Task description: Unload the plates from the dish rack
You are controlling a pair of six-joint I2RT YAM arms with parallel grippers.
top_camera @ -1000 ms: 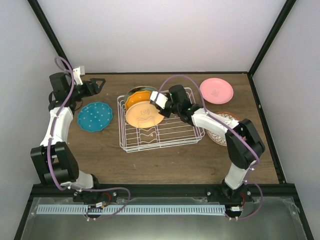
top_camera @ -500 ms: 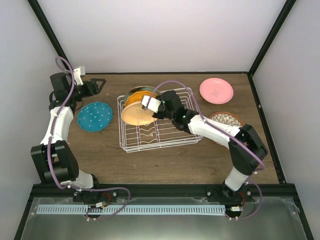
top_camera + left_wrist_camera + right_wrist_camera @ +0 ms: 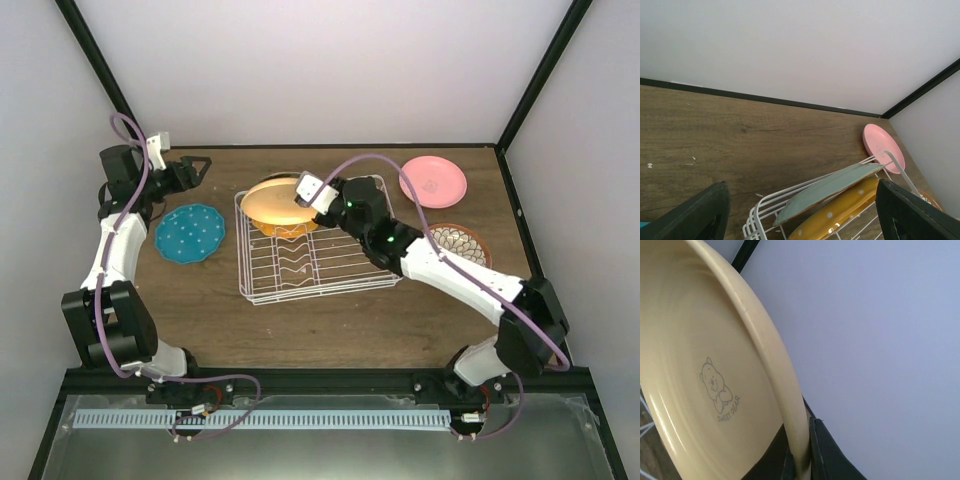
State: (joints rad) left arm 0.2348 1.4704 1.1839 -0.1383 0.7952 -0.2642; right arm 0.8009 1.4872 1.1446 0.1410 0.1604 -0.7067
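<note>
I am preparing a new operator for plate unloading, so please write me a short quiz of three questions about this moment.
1. True or false: the left gripper holds a plate.
2. Which plate does the right gripper grip by the rim? A: the sage green plate. B: the pale yellow plate with a bear print. C: the dotted orange plate.
3. How many plates lie on the table, outside the dish rack?
Key: 1 false, it is open and empty. 2 B. 3 three: the pink plate, the dotted teal plate and the brown-patterned plate.
</note>
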